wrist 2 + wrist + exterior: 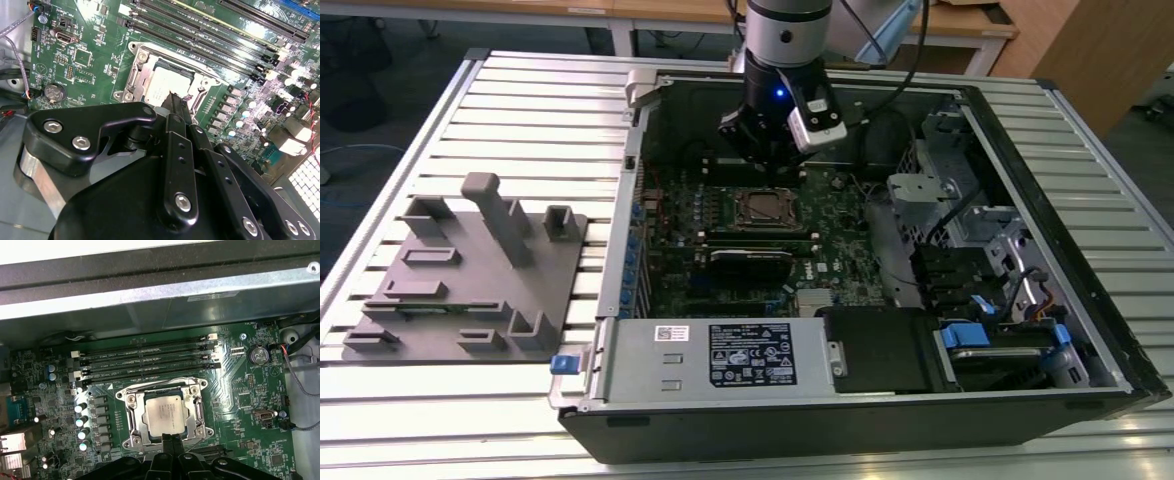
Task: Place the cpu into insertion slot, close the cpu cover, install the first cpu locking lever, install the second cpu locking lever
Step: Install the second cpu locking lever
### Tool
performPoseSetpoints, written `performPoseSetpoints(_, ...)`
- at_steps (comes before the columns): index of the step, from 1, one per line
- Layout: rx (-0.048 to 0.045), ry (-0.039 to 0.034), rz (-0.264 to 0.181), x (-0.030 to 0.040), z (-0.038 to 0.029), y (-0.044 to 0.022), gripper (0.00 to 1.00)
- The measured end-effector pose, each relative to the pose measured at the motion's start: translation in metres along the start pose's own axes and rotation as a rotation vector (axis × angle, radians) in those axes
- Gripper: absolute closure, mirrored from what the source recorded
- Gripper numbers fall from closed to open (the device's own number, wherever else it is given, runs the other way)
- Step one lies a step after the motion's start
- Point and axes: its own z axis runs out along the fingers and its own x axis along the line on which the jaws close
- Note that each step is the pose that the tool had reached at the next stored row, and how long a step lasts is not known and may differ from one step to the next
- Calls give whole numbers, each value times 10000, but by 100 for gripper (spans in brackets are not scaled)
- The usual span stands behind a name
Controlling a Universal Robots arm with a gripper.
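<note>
A slatted metal table (520,100) carries an open black computer case (881,400) lying on its side, with wooden benches behind it and a grey plastic fixture block (467,275) on the slats toward the exterior view's left. The gripper (170,440) hangs inside the case just above the edge of the insertion slot (165,412); in both wrist views its two black fingers (176,107) are pressed together with no gap and nothing between them, so it is clenched on nothing. The cpu (164,414) lies flat in the socket, its dull silver top showing through the square window of the cpu cover (196,412), which sits down around it with bolts at the corners. In the second wrist view the fingertips end at the near rim of the socket, over the cpu's (167,85) edge; whether they touch the metal cannot be told. Beyond the socket run four long black memory slots (145,360) in parallel on the green motherboard (240,405), with a round coin battery (258,355) beside them. In the exterior view the arm (781,60) comes down from above, a blue light glowing on its wrist, and a silver power supply (720,355) with a label occupies the near side of the case.
</note>
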Motion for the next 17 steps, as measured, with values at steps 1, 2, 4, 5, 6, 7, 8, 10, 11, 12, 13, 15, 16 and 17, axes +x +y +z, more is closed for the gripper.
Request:
performPoseSetpoints(1,0,0,0,0,-2,-1,90)
performPoseSetpoints(2,2,1,0,0,-5,-1,90)
performPoseSetpoints(4,0,0,0,-1,-12,0,90)
performPoseSetpoints(5,-2,-1,1,-1,-12,0,90)
performPoseSetpoints(6,-3,-1,0,-1,-13,0,90)
performPoseSetpoints(7,-3,-1,0,-1,-13,0,90)
performPoseSetpoints(8,-1,0,0,-1,-14,0,90)
performPoseSetpoints(10,1,0,-1,-1,-15,-3,90)
performPoseSetpoints(11,2,1,-1,-2,-15,-6,90)
performPoseSetpoints(12,1,1,-2,-3,-15,-11,90)
performPoseSetpoints(13,-1,0,0,-3,-14,-17,90)
performPoseSetpoints(15,0,0,0,-6,-14,-33,90)
performPoseSetpoints(16,1,1,0,-7,-14,-44,90)
performPoseSetpoints(17,0,1,0,-9,-14,-56,90)
